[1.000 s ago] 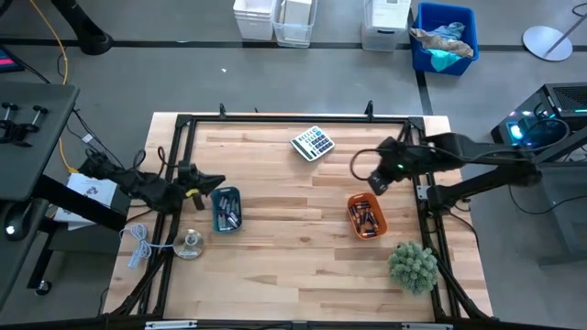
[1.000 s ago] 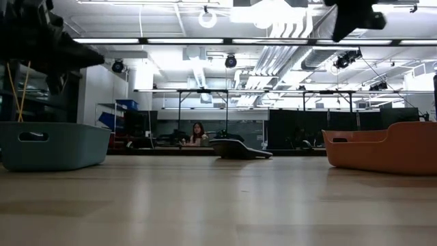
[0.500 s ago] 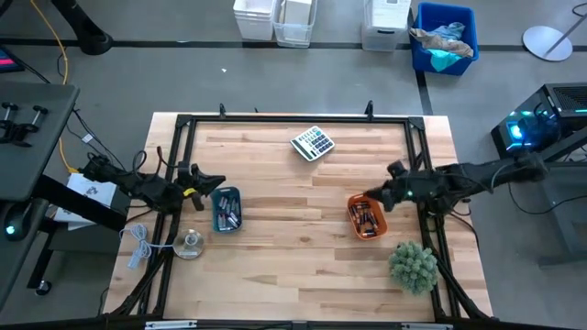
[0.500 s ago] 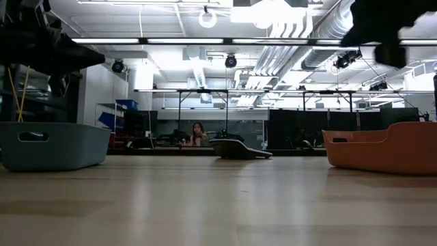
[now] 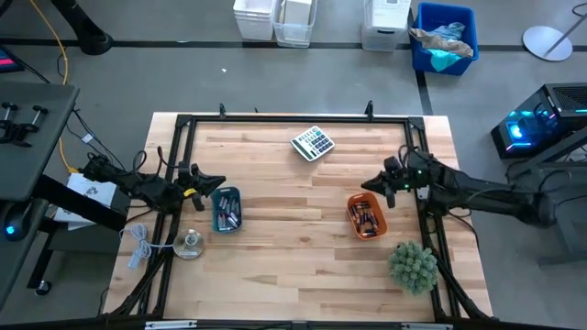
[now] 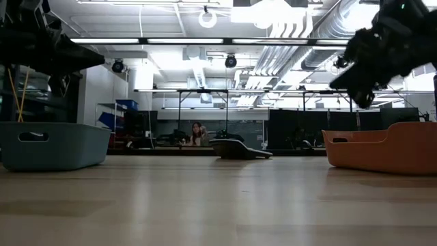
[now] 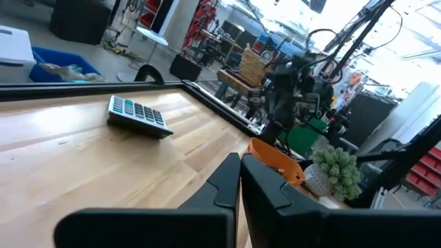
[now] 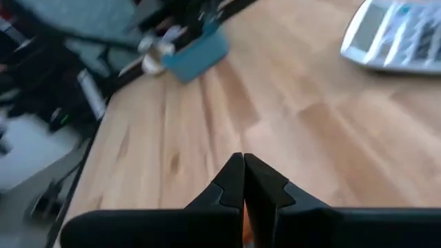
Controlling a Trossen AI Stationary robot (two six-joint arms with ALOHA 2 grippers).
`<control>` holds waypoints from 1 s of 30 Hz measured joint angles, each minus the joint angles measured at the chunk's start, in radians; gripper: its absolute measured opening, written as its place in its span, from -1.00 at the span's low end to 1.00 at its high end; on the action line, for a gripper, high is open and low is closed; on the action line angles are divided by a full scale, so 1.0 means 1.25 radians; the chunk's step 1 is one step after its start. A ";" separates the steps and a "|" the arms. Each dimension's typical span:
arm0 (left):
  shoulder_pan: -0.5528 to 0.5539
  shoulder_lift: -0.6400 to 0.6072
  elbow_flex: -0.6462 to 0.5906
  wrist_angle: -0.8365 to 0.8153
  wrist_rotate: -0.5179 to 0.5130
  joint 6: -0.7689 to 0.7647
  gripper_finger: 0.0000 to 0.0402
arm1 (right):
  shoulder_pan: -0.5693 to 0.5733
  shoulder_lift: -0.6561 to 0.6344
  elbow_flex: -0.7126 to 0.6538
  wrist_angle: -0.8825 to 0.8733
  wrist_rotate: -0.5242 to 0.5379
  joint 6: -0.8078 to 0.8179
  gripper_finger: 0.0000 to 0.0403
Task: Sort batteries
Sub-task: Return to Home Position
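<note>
Batteries lie as small dark and silvery cells in a blue tray. More batteries, some with copper-coloured ends, lie in an orange tray. My left gripper hovers shut just off the blue tray's far left corner and holds nothing; its wrist view shows the fingertips closed together. My right gripper hangs shut and empty above the orange tray's far edge, and its own view shows the shut gripper over bare wood. In the low view it is above the orange tray.
A grey calculator lies near the table's far edge. A potted green plant stands near the right front corner. A small glass object and a white cable sit at the left edge. Bare wood spans the table's middle between the trays.
My right arm has reached lower, and its gripper has come down toward the orange tray's far edge, staying shut. The left arm and both trays have kept still.
</note>
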 joint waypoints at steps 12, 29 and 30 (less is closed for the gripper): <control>0.000 0.000 -0.008 -0.003 0.002 0.000 -0.97 | -0.083 -0.024 -0.156 0.096 -0.195 -0.065 -1.00; 0.000 -0.002 -0.049 0.126 0.006 -0.006 -0.97 | -0.066 -0.013 -0.158 0.083 0.204 -0.197 -1.00; 0.000 -0.002 -0.049 0.126 0.007 -0.006 -0.97 | -0.066 -0.013 -0.158 0.083 0.216 -0.197 -1.00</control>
